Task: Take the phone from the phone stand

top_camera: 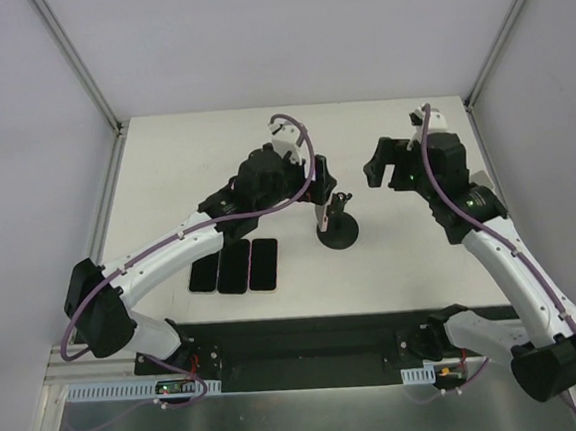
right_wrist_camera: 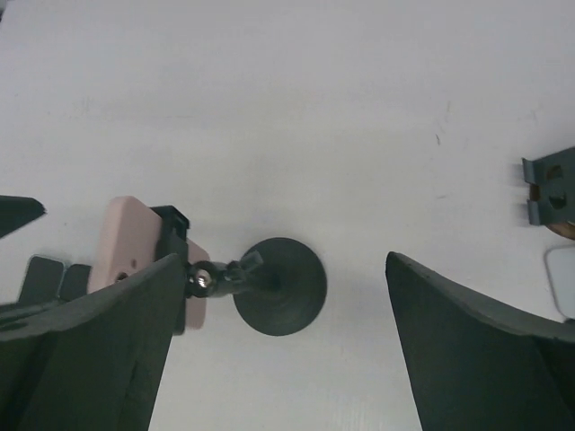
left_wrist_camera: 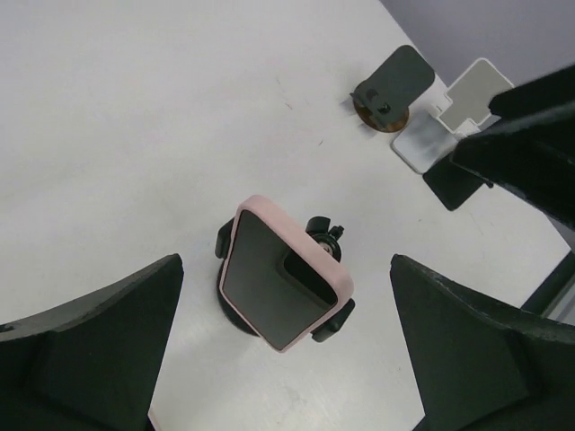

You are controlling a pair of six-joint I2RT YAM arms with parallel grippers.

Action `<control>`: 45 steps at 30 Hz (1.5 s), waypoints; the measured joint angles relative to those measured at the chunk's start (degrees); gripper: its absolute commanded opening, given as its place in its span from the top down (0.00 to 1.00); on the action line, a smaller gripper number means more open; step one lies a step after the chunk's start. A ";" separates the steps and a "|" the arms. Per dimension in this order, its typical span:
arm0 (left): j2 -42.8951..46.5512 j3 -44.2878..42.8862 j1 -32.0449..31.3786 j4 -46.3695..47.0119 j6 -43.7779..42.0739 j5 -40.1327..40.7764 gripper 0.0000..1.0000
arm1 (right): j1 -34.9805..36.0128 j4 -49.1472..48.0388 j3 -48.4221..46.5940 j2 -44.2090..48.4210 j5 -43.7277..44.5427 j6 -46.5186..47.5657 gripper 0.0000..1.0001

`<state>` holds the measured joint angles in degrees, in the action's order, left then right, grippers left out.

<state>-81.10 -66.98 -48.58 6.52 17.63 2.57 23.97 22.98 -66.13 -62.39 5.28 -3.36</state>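
The pink-cased phone (left_wrist_camera: 283, 283) is resting tilted on the phone stand (right_wrist_camera: 280, 287) near the centre of the table (top_camera: 166, 185). The left gripper (left_wrist_camera: 286, 265) and right gripper (top_camera: 389, 168) are both gaping wide, empty. The phone is probably rigid, light and slippery; grip its long edges.

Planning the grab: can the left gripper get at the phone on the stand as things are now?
Probably yes: the left gripper hangs open above the phone, which shows between its fingers with nothing in between. The right gripper is off to the side.
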 measured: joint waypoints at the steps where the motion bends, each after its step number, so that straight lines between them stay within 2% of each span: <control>1: -0.52 -1.33 -0.33 -1.95 0.72 1.53 0.02 | -1.42 -1.03 2.38 1.97 -0.24 0.22 0.01; 5: -4.66 -7.69 -1.77 -8.74 2.47 5.42 0.03 | -4.85 -4.55 12.48 7.98 -1.57 1.07 0.01; 13: -12.46 -17.53 -4.04 -20.20 3.50 10.21 0.06 | -6.91 -9.16 26.51 13.31 -5.90 2.49 0.00; 19: -16.31 -21.38 -5.46 -26.53 4.07 13.62 0.17 | -7.02 -15.32 32.83 15.78 -9.40 4.37 0.00; 23: -16.87 -22.08 -5.49 -29.16 4.33 14.49 0.30 | -7.02 -19.43 35.91 15.67 -12.81 5.75 0.04; 25: -17.18 -22.77 -5.49 -29.64 4.50 14.45 0.43 | -7.02 -23.04 37.92 15.41 -15.47 6.67 0.04; 26: -17.27 -22.97 -5.49 -29.68 4.70 14.40 0.45 | -7.02 -24.55 38.77 15.19 -16.46 6.97 0.04; 27: -17.29 -23.23 -5.49 -29.83 4.92 14.19 0.54 | -7.02 -26.93 39.98 14.86 -17.64 7.15 0.04; 29: -17.38 -23.65 -5.51 -29.86 5.27 13.66 0.63 | -7.02 -30.99 42.10 13.46 -20.11 7.30 0.04; 30: -17.38 -23.76 -5.53 -29.83 5.38 13.16 0.71 | -7.02 -32.46 42.71 12.74 -20.96 7.30 0.04; 35: -17.38 -23.87 -5.86 -29.79 4.83 12.90 0.94 | -6.49 -42.21 44.98 6.93 -25.35 7.30 0.04; 37: -17.38 -23.93 -5.81 -30.14 3.85 12.96 1.00 | -6.05 -45.64 45.18 4.52 -26.71 7.26 0.03; 45: -17.35 -24.17 -5.84 -30.69 2.73 12.87 1.00 | -2.32 -58.58 45.16 -5.09 -29.46 6.21 0.03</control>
<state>-98.45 -91.15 -54.41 -24.16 20.36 15.44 21.65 -35.59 -20.97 -67.48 -24.18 2.85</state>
